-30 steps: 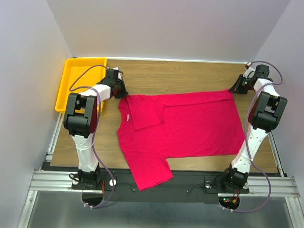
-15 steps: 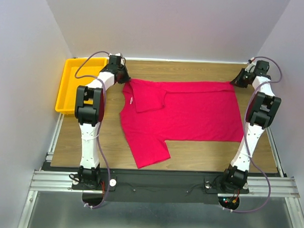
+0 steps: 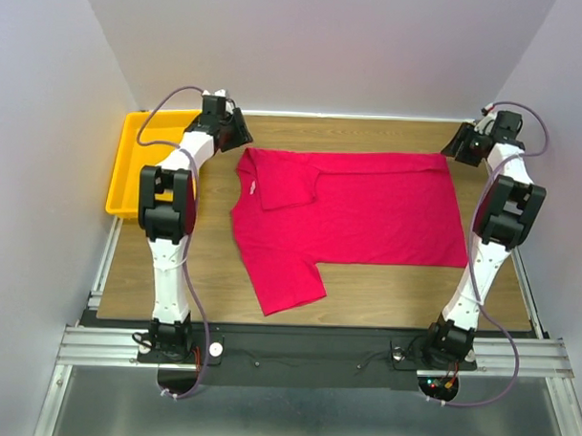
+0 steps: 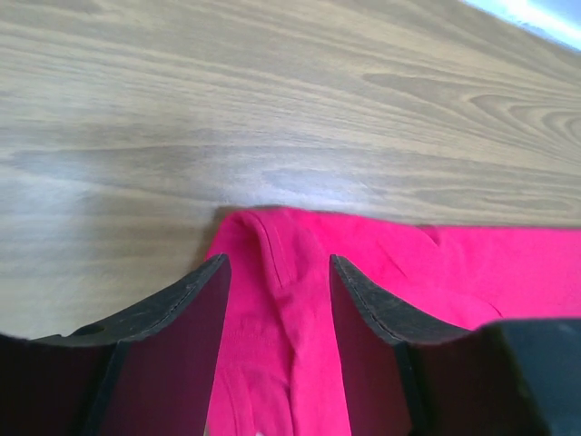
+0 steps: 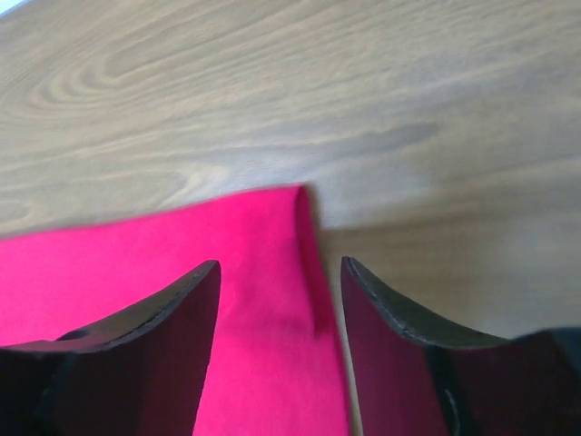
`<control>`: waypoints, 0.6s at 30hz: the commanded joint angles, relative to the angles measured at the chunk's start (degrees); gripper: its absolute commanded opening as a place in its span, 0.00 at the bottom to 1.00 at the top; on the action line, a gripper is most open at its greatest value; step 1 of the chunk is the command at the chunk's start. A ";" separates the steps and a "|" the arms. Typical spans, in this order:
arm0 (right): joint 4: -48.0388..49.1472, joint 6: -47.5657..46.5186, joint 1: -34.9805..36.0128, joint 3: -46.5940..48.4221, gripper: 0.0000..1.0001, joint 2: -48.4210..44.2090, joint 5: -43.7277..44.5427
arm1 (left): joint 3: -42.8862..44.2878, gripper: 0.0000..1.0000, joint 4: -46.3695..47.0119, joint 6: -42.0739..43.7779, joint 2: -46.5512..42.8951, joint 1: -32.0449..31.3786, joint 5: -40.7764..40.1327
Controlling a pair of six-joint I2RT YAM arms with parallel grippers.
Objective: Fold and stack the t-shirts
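Observation:
The crimson t-shirt (image 3: pixel 368 211) lies spread flat on the wooden table, its collar toward the left. One sleeve is folded over the body, the other points toward the near edge. My left gripper (image 3: pixel 240 140) hovers open at the shirt's far left corner. In the left wrist view that gripper (image 4: pixel 277 263) straddles a red hem ridge (image 4: pixel 281 300) without pinching it. My right gripper (image 3: pixel 452 150) is open at the far right corner. In the right wrist view it (image 5: pixel 280 265) stands over the shirt's corner edge (image 5: pixel 300 236), with the cloth lying loose on the wood.
A yellow tray (image 3: pixel 123 179) sits at the table's far left, just behind the left arm. Grey walls close in the back and both sides. Bare wood (image 3: pixel 384 288) shows in front of the shirt and along the far edge.
Both grippers carried the shirt's far corners toward the back edge, stretching it flat, then opened and let the cloth go. The shirt has shifted away from the near edge.

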 commanded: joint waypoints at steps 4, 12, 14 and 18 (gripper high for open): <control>3.20 -12.39 0.08 -15.74 0.75 -22.36 3.34 | -13.15 0.63 4.95 6.08 -26.21 0.85 -2.28; -1.54 -42.53 0.08 -50.56 0.93 -52.41 1.23 | -52.44 0.75 5.76 -2.34 -61.63 1.47 6.59; -6.02 -52.99 0.08 -59.58 0.94 -61.82 1.23 | -60.59 0.75 3.30 -7.68 -67.86 1.64 9.23; -13.32 -61.72 -0.01 -69.55 0.94 -72.73 2.28 | -71.87 0.71 -1.98 -16.14 -74.48 1.64 15.99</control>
